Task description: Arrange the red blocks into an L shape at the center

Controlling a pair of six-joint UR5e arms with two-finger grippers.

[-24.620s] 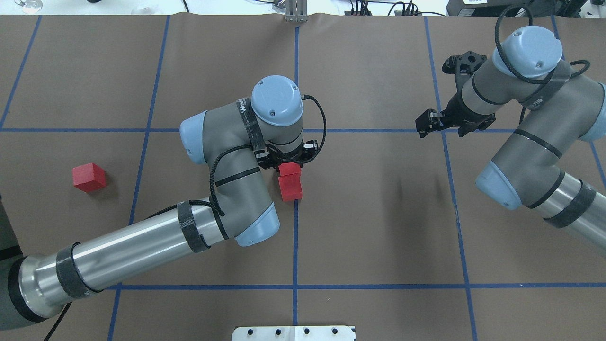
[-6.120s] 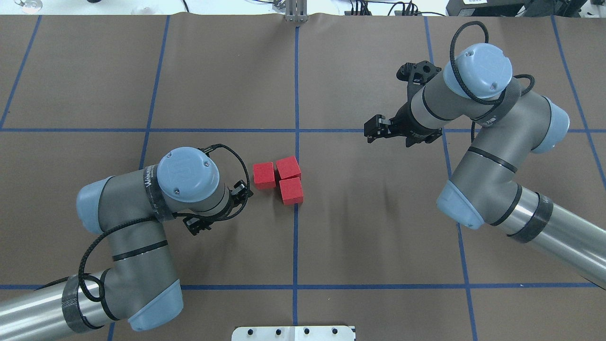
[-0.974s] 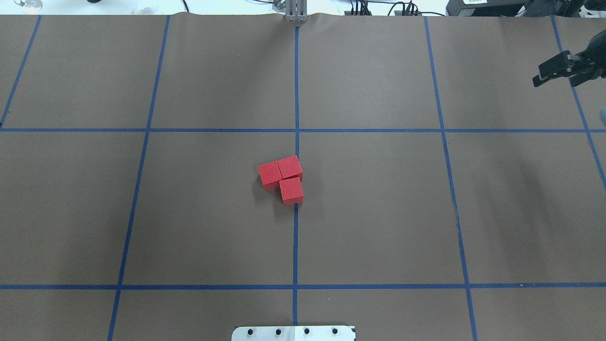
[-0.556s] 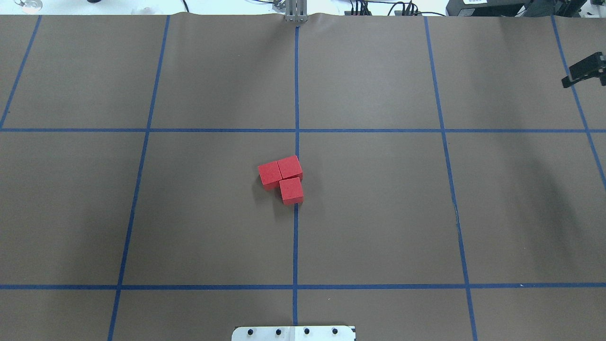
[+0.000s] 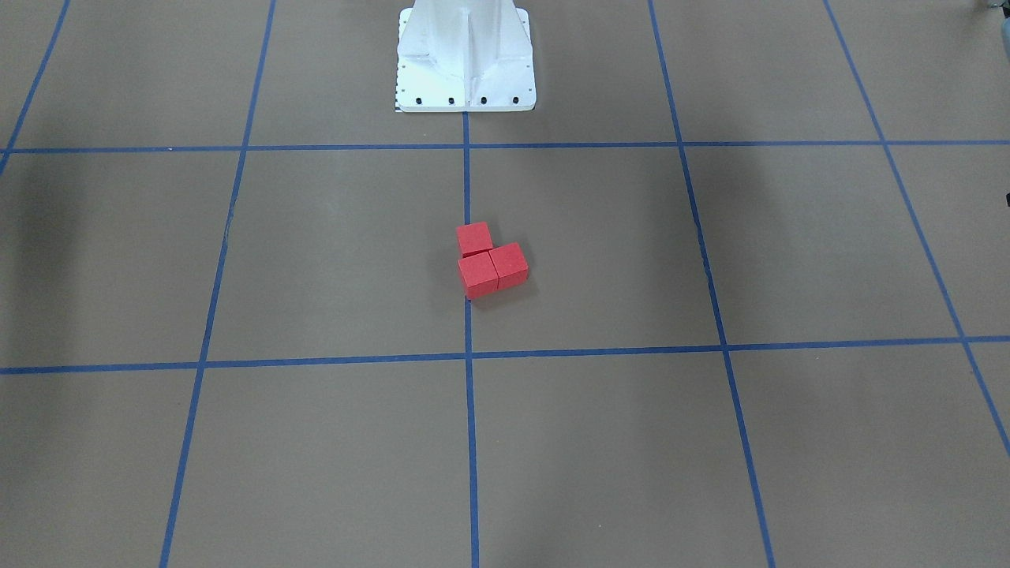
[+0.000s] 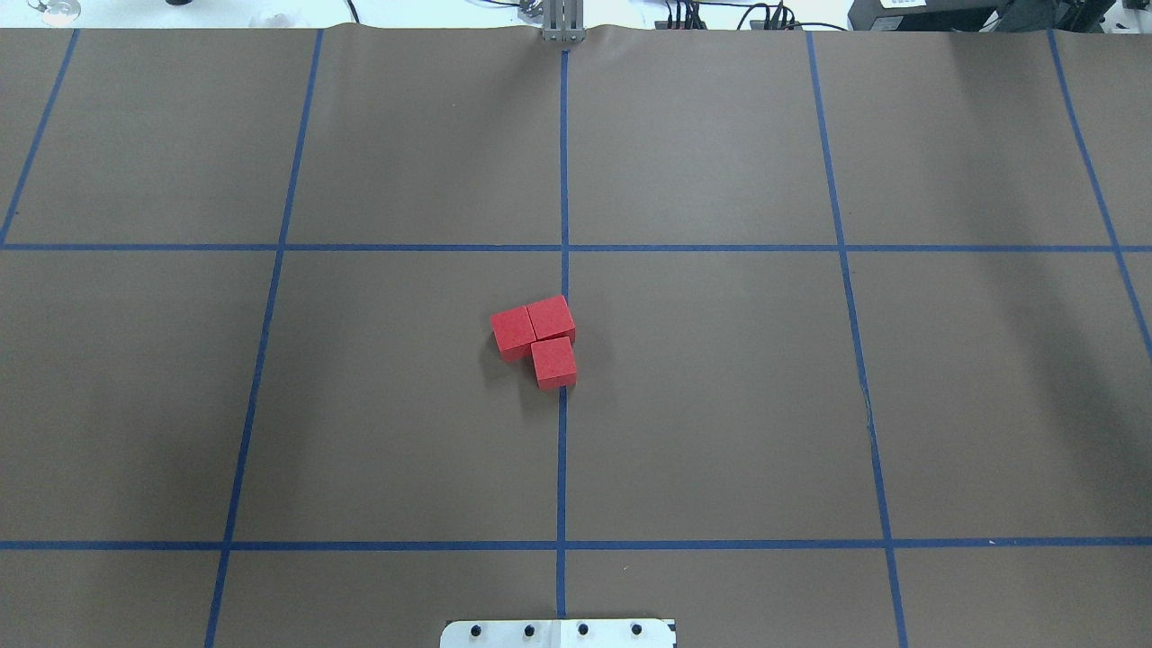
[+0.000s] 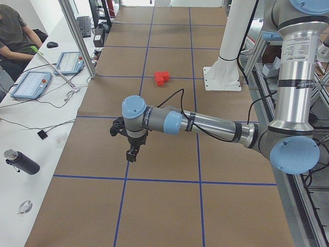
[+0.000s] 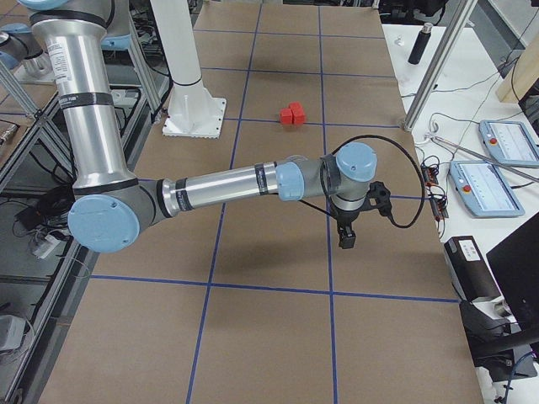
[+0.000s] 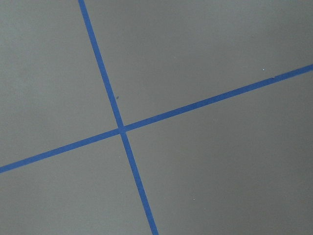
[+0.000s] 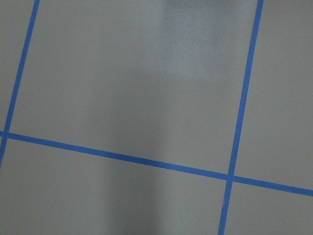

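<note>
Opposite the robot, in the front-facing view, three red blocks (image 5: 489,264) are sitting flush together as an L at the center (image 5: 505,205) of the brown surface (image 5: 316,252). They are overlapping the central blue line (image 5: 466,181) and spreading mostly toward the robot's left. One white base pedestal (image 5: 465,55) is standing behind them, and no arm is showing.

From overhead, the same three cubes are lying exactly where they were a second ago: one corner cube, one touching its left face, one touching its near face. What is changing is the right arm. Its gripper was slipping off the right edge moments back and is now showing nowhere in this view, and the left arm is gone too. I am judging that the L is finished and both arms are retreating.

Seen from the robot's left end, the left gripper (image 7: 131,154) is hanging fingers-down over bare surface, well apart from the blocks far behind it. Whether its jaws are released or clenched I cannot tell. One person (image 7: 15,31) is sitting off to the side.

Seen from the right end, the right gripper (image 8: 346,238) is hovering likewise, well away from the blocks, and its jaw state I cannot tell either.

Each wrist camera is showing only brown surface and crossing blue tape, with no blocks and no fingers.
</note>
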